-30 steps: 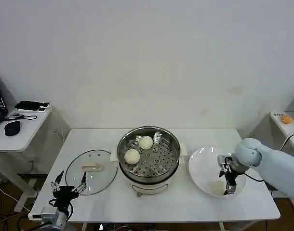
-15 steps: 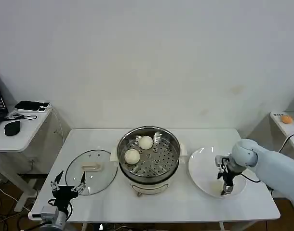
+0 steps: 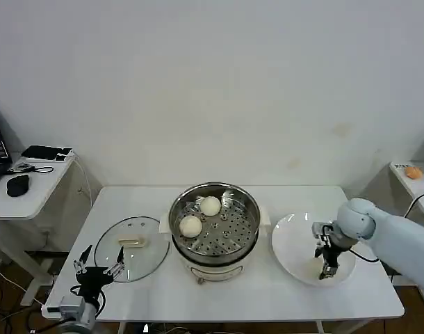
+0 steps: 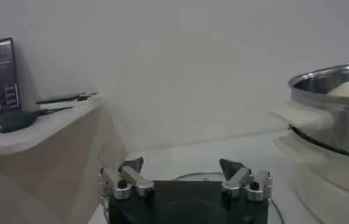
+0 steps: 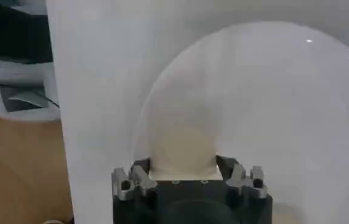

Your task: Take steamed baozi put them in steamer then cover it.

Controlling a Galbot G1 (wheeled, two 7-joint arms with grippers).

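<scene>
head view: steamer point(image 3: 214, 229) mid surface point(image 3: 163, 296), two baozi point(image 3: 190, 225) inside, cover point(image 3: 131, 247) flat beside it on the left. right pincer point(image 3: 329, 266) down in plate point(image 3: 292, 243). left pincer point(image 3: 97, 270) spread wide at the near left edge.
left wrist: left pincer point(image 4: 185, 178) wide, steamer point(image 4: 335, 97) beyond.
right wrist: right pincer point(image 5: 188, 175) open around a baozi point(image 5: 183, 148) on the plate point(image 5: 284, 103).

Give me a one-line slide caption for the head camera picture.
Right gripper reaches around a baozi on the white plate; two buns sit in the steamer, cover aside, left gripper waiting open.
</scene>
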